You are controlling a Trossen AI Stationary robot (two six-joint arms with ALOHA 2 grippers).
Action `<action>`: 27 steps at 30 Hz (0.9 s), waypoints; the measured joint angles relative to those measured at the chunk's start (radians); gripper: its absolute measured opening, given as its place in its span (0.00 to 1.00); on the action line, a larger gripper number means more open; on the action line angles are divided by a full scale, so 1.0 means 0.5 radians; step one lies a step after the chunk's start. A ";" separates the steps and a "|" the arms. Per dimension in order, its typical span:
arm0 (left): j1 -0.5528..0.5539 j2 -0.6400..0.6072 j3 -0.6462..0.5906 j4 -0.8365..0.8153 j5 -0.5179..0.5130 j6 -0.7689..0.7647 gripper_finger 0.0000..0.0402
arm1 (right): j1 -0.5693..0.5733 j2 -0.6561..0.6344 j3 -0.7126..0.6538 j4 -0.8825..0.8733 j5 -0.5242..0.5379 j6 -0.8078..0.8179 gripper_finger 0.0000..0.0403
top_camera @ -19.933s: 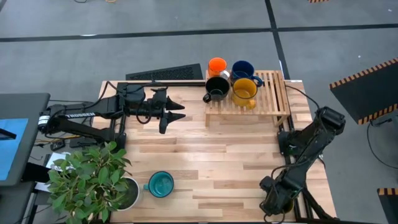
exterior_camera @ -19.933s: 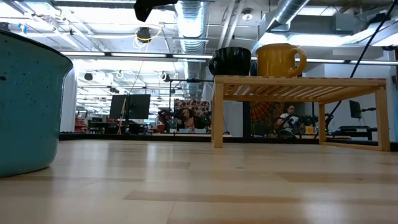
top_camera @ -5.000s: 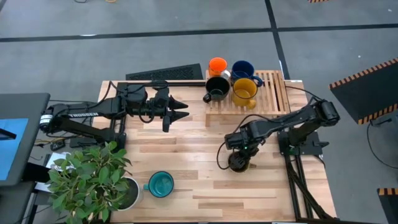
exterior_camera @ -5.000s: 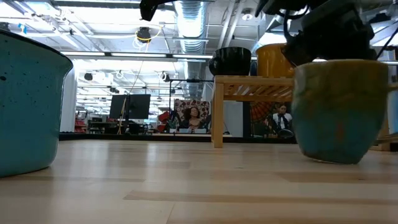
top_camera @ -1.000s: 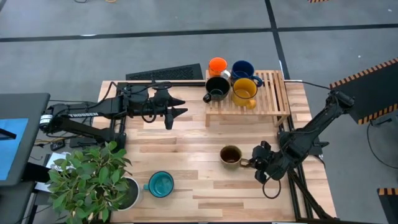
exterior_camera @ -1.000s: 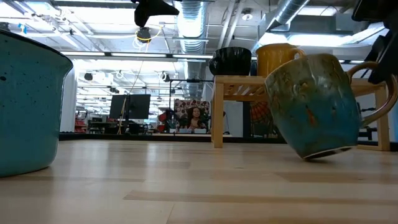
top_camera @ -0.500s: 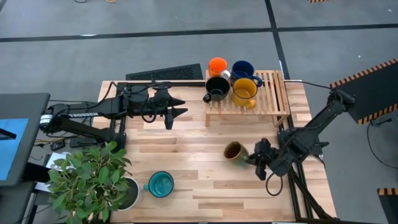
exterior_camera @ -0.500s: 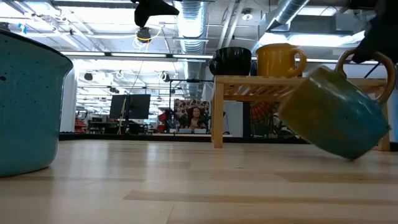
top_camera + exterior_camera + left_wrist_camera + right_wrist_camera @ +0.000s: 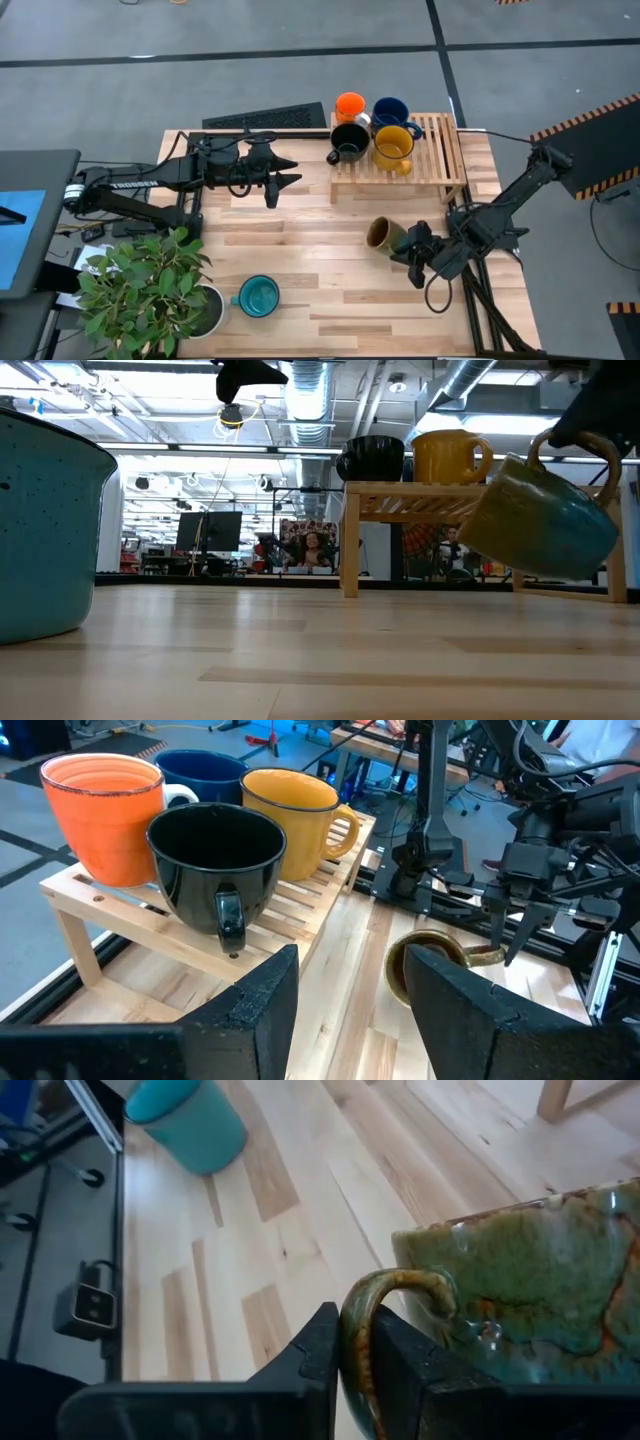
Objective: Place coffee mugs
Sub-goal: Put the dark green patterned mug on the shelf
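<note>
Near the right edge of the table [image 9: 300, 290], in front of the wooden rack [image 9: 440, 150], you see the right gripper [image 9: 409, 250] clamped on the handle of the olive-brown mug [image 9: 383, 234]. The right wrist view shows both fingers pinching the handle [image 9: 365, 1330] from either side. The mug is tilted with its mouth turned sideways toward the left arm, and in the low view its base hangs clear of the tabletop.

On the rack you find four mugs grouped at the end nearer the left arm: the orange mug [image 9: 349, 104], the dark blue mug [image 9: 390, 110], the black mug [image 9: 349, 140] and the yellow mug [image 9: 392, 146]. The orange and dark blue mugs stand at the back; the black and yellow mugs stand in front of them.

The teal mug [image 9: 259, 297] stands upright at the front of the table, just beside the white plant pot [image 9: 205, 312].

The left gripper [image 9: 285, 171] hovers over the back left part of the table, facing the rack, with its fingers spread apart and nothing between them. A keyboard [image 9: 265, 118] lies along the back edge behind it.
</note>
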 joint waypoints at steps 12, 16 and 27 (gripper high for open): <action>0.000 0.000 0.000 0.001 0.000 0.002 0.42 | -0.088 -0.249 0.274 -0.043 -0.125 -0.187 0.15; 0.000 0.000 0.000 0.001 0.000 0.002 0.42 | -0.103 -0.382 0.398 -0.011 -0.168 -0.324 0.15; 0.001 0.000 0.000 0.001 0.000 0.002 0.42 | -0.103 -0.618 0.840 0.092 0.210 -1.283 0.15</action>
